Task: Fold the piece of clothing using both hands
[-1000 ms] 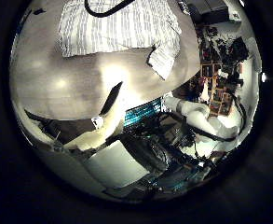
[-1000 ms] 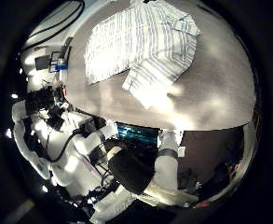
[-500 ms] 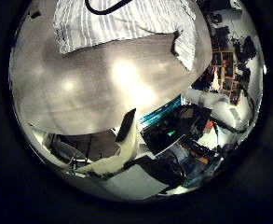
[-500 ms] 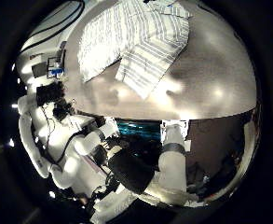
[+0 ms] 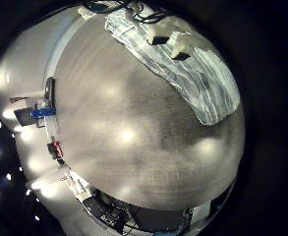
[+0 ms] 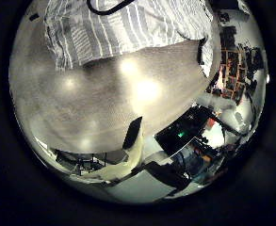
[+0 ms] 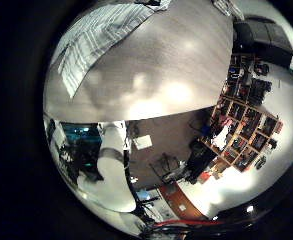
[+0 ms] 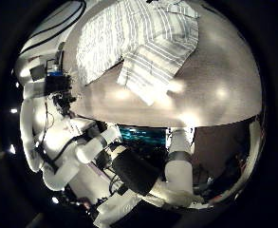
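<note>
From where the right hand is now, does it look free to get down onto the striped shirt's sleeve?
Probably yes. In the right thumb side palm view the striped shirt lies flat on the table, its sleeve toward the palm with nothing on or over it. The hand is not yet close.

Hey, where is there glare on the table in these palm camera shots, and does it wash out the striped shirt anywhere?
Left thumb side view: bright glare patches on the bare table below the striped shirt, whose stripes stay readable. Right thumb side view: glare sits beside the shirt's edge. Left little finger side view: scattered spots, and the shirt looks pale.
</note>
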Motion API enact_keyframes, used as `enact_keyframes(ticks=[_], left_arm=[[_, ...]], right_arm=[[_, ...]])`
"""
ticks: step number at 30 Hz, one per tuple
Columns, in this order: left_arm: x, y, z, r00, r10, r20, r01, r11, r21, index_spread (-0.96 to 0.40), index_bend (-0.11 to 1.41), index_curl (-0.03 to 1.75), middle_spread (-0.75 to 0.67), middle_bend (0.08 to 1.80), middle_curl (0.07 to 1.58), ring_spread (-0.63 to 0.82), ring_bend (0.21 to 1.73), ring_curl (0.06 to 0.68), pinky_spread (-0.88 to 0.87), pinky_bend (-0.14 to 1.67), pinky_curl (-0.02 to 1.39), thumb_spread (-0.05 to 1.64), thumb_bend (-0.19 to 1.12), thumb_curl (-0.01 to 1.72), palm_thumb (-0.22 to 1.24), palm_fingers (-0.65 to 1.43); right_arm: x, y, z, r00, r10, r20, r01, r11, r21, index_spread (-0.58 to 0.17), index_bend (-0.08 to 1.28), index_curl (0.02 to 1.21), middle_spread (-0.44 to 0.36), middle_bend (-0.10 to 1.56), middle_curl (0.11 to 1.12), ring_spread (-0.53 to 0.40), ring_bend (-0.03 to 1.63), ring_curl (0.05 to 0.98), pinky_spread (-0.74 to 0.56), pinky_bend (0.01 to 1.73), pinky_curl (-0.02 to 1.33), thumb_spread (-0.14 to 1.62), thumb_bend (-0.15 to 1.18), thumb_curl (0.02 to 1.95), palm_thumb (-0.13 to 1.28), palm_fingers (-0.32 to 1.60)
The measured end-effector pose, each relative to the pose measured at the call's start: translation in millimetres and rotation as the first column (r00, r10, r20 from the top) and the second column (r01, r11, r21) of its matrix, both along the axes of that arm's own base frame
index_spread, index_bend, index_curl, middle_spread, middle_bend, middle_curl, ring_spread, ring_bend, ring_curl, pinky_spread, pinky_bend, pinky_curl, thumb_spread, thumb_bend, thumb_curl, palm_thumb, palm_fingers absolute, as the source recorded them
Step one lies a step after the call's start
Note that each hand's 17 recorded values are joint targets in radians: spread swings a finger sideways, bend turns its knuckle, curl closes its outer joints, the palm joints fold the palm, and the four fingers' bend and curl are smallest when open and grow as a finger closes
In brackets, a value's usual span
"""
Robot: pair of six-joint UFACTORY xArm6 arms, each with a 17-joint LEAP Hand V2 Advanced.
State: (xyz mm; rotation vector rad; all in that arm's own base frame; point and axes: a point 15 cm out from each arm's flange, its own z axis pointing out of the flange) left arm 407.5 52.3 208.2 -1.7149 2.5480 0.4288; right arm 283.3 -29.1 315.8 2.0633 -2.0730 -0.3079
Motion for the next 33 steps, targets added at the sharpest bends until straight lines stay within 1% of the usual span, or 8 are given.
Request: enact_keyframes(ticks=[4,10,15,21,25,26,30,33], left_arm=[[4,-1,-8,1.0,0.009,-0.015,-0.009,1.0,0.001,-0.05,0.21,0.38,0.18,0.19,0.34,0.32,0.63,0.19,0.26,0.4,0.39,0.92,-0.02,0.33,0.26,0.16],[14,-2,-15,0.999,0.023,-0.027,-0.023,1.0,0.008,-0.07,0.22,0.41,0.14,0.2,0.34,0.29,0.6,0.183,0.22,0.36,0.37,0.93,-0.02,0.33,0.29,0.23],[21,-2,-19,0.998,0.041,-0.041,-0.041,0.999,0.012,-0.09,0.22,0.43,0.07,0.25,0.37,0.24,0.57,0.174,0.19,0.31,0.35,0.94,-0.03,0.33,0.31,0.31],[23,-2,-26,0.997,0.053,-0.054,-0.053,0.999,0.012,-0.13,0.25,0.46,-0.05,0.33,0.41,0.18,0.55,0.164,0.15,0.24,0.33,0.96,-0.02,0.33,0.33,0.4],[24,-3,-25,0.996,0.063,-0.061,-0.062,0.998,0.016,-0.19,0.28,0.5,-0.19,0.49,0.47,0.05,0.55,0.157,0.06,0.21,0.32,0.98,-0.01,0.33,0.38,0.61],[25,-3,-24,0.996,0.064,-0.062,-0.064,0.998,0.016,-0.2,0.28,0.51,-0.2,0.5,0.47,0.03,0.56,0.16,0.04,0.22,0.32,0.98,-0.01,0.33,0.39,0.63],[30,-2,-24,0.996,0.071,-0.063,-0.07,0.997,0.017,-0.28,0.28,0.57,-0.36,0.7,0.57,-0.19,0.63,0.182,-0.15,0.29,0.34,1.0,-0.01,0.34,0.45,0.85],[33,-2,-22,0.995,0.076,-0.062,-0.076,0.997,0.017,-0.35,0.29,0.63,-0.43,0.77,0.62,-0.34,0.69,0.214,-0.32,0.37,0.37,1.01,0.0,0.35,0.52,0.96]], right_arm=[[10,6,-13,0.999,0.022,-0.031,-0.022,1.0,0.002,-0.379,0.14,0.28,-0.013,0.26,0.36,0.138,0.45,0.212,0.38,0.47,0.23,1.22,-0.02,0.25,0.24,0.25],[22,12,-35,0.99,0.077,-0.119,-0.078,0.997,-0.005,-0.366,0.12,0.25,-0.006,0.21,0.35,0.14,0.47,0.224,0.38,0.52,0.26,1.14,-0.02,0.26,0.24,0.12],[34,3,-57,0.974,0.108,-0.2,-0.122,0.991,-0.054,-0.362,0.12,0.23,0.016,0.21,0.35,0.152,0.47,0.231,0.37,0.54,0.27,1.07,-0.03,0.27,0.23,0.05],[34,2,-84,0.955,0.117,-0.272,-0.138,0.989,-0.057,-0.371,0.13,0.22,0.027,0.22,0.35,0.167,0.48,0.234,0.35,0.55,0.28,0.99,-0.03,0.28,0.17,0.01],[45,6,-100,0.956,0.136,-0.26,-0.157,0.986,-0.06,-0.372,0.13,0.22,0.032,0.22,0.35,0.17,0.48,0.236,0.35,0.54,0.28,0.97,-0.03,0.29,0.17,0.0],[48,8,-104,0.957,0.142,-0.254,-0.163,0.985,-0.061,-0.372,0.13,0.22,0.032,0.23,0.35,0.17,0.48,0.237,0.35,0.55,0.28,0.96,-0.03,0.29,0.17,0.0],[52,15,-122,0.948,0.164,-0.272,-0.187,0.98,-0.062,-0.368,0.14,0.21,0.033,0.23,0.35,0.171,0.48,0.239,0.34,0.55,0.29,0.95,-0.03,0.29,0.17,0.0],[53,10,-132,0.941,0.168,-0.293,-0.201,0.976,-0.084,-0.364,0.14,0.21,0.034,0.23,0.35,0.171,0.49,0.242,0.34,0.54,0.29,0.95,-0.03,0.3,0.18,-0.01]])
